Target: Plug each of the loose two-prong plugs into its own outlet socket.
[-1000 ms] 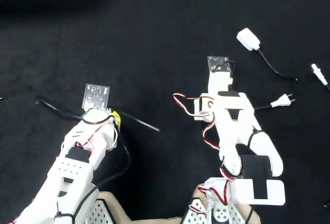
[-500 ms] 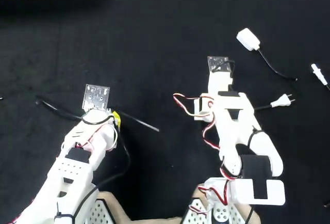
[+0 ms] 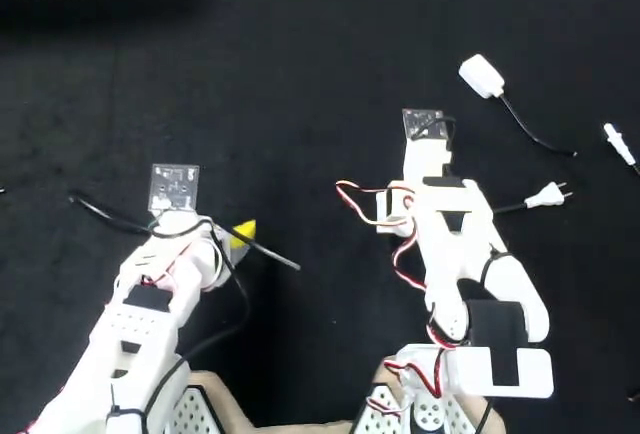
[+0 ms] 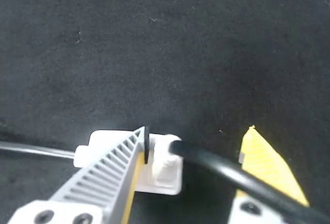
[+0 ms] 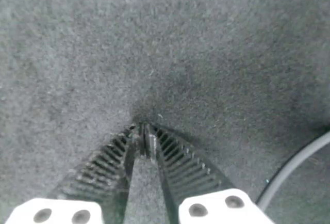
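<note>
We find the left gripper [image 4: 198, 144] spread astride the white plug [image 4: 162, 170], its cable [image 4: 219, 166] running crosswise between the jaws; the right gripper [image 5: 145, 132] is pressed together.

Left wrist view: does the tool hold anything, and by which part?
Nothing is held. The left tool is open: the white connector on the black cable lies beside the grey finger, and the yellow finger stands clear of it.

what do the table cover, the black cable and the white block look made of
Table cover: likely felt or similar matte cloth; fine fuzzy fibres show. Black cable: probably rubber or vinyl sheath, smooth with slight sheen. White block: likely moulded plastic, smooth, rounded corners.
</note>
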Controlling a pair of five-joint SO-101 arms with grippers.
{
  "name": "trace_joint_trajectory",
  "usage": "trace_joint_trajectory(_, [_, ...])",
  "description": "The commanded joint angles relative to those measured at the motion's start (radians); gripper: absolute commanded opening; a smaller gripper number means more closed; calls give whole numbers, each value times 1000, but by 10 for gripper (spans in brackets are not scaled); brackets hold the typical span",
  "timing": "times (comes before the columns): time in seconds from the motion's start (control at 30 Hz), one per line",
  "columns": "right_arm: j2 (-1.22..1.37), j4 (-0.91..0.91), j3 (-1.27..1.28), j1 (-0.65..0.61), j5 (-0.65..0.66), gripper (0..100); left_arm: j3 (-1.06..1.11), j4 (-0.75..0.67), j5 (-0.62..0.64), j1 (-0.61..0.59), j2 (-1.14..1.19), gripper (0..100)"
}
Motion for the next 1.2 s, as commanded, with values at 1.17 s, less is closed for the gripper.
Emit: trace_joint_trajectory(1.17, [2,-28,-33,-18,-14,75,-516,186,483,-489,-18,428])
